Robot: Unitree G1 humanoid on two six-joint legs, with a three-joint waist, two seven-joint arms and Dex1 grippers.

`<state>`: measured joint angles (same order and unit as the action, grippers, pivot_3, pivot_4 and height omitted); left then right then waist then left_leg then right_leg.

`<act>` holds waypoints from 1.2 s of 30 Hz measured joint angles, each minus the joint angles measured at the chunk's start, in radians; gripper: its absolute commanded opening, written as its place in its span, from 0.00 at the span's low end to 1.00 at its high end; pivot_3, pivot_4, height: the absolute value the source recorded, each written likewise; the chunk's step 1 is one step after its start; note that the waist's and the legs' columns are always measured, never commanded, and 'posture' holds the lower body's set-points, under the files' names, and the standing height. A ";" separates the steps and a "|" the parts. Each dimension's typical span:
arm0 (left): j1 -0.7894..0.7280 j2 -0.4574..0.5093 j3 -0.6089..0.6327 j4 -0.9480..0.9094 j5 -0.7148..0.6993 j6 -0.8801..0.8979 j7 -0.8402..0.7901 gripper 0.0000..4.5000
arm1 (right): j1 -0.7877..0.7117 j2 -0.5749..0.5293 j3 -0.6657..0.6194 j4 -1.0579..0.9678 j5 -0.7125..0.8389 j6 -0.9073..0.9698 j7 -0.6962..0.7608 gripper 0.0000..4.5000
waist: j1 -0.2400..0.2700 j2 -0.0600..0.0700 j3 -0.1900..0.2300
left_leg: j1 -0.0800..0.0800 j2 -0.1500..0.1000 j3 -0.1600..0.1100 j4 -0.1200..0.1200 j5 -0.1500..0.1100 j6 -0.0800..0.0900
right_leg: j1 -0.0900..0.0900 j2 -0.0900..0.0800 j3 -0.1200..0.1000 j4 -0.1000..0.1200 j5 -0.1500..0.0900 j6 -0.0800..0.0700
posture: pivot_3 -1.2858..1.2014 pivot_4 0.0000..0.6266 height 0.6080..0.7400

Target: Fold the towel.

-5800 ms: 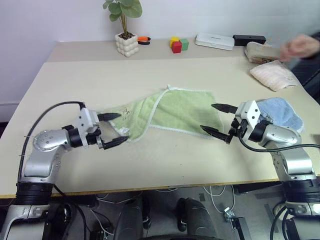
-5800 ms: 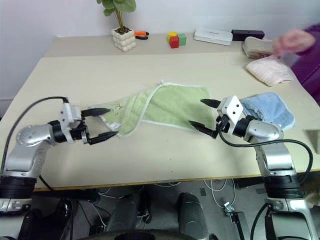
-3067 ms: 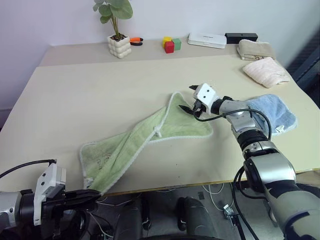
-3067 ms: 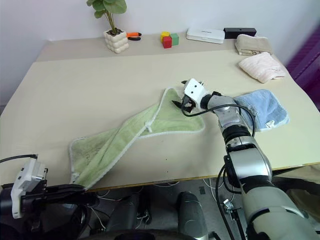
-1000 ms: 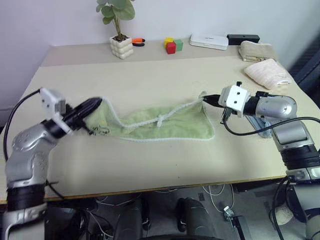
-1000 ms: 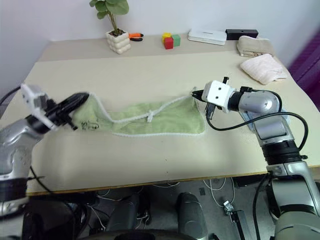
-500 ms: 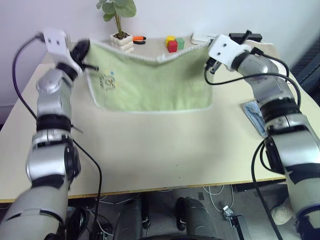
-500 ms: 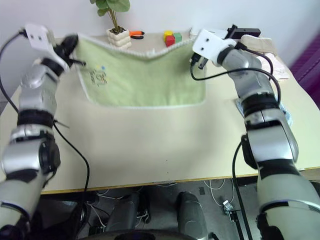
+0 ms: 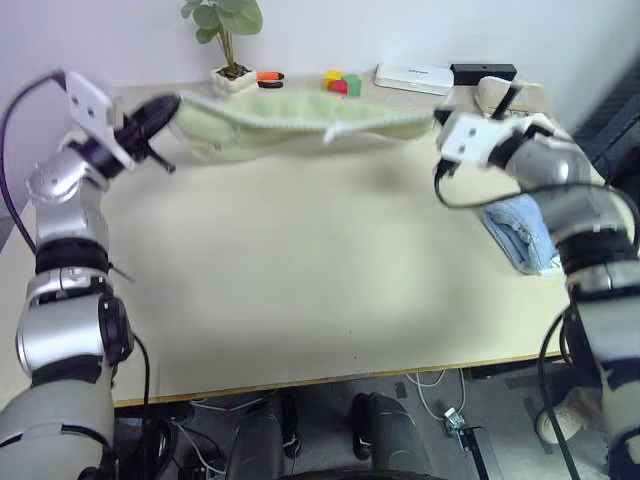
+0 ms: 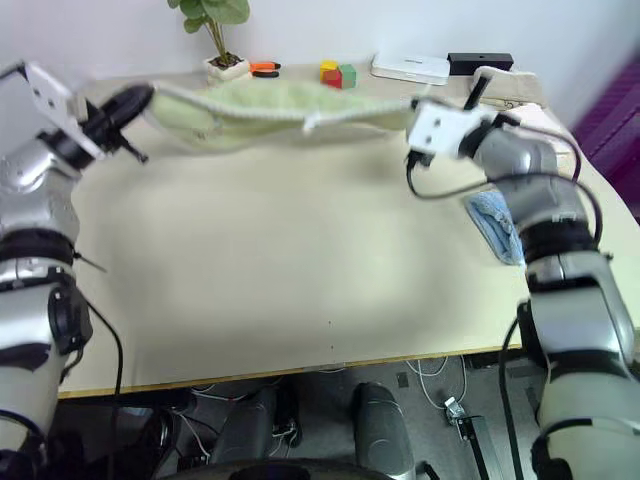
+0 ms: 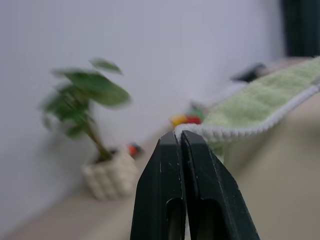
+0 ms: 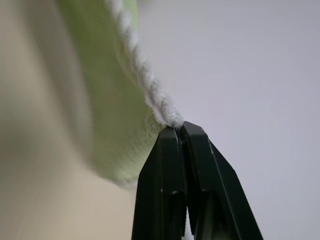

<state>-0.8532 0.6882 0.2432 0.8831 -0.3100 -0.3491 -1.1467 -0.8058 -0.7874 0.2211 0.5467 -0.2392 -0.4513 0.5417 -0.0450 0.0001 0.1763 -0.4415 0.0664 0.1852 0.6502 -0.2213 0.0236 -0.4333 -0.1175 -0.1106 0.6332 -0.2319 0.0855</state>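
Left eye view: the towel (image 9: 290,118) is slung in the air between both grippers, above the far side of the counter (image 9: 300,260). Left gripper (image 11: 181,137) and right gripper (image 12: 179,129) are each pinched fully closed on just the whitish edging — thin bites at opposite corners. Risk: a corner slips out under tension, or the cloth lands bunched near the plant pot (image 9: 232,78) and toy blocks (image 9: 338,81).
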 measured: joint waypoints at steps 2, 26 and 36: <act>0.107 0.008 -0.001 -0.042 -0.021 0.037 -0.083 0.00 | 0.145 -0.038 0.001 -0.109 0.039 0.048 0.098 0.01 | 0.000 0.000 0.001 | -0.001 0.000 0.000 0.001 0.000 0.000 | -0.001 0.000 0.000 0.001 0.000 0.000 | 0.52 0.24 1.00; 0.643 0.238 0.051 -0.515 -0.169 0.380 -0.408 0.00 | 0.597 -0.367 -0.185 -0.721 0.398 0.484 0.686 0.01 | 0.015 -0.001 0.000 | -0.003 0.003 -0.006 0.013 -0.011 0.011 | -0.004 -0.007 -0.001 0.001 -0.001 -0.006 | 0.52 0.24 1.00; 0.392 0.104 0.042 -0.400 -0.140 0.309 -0.219 0.00 | 0.231 -0.199 -0.050 -0.382 0.193 0.273 0.626 0.01 | 0.026 -0.001 0.000 | -0.004 0.001 -0.001 0.015 -0.007 0.010 | -0.001 -0.005 0.000 0.001 0.002 -0.004 | 0.52 0.24 1.00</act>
<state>-0.4615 0.7925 0.2856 0.4828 -0.4496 -0.0398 -1.3661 -0.5749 -0.9868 0.1712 0.1645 -0.0460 -0.1785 1.1673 -0.0185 -0.0010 0.1767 -0.4456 0.0673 0.1847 0.6650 -0.2285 0.0332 -0.4344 -0.1230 -0.1110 0.6343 -0.2302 0.0814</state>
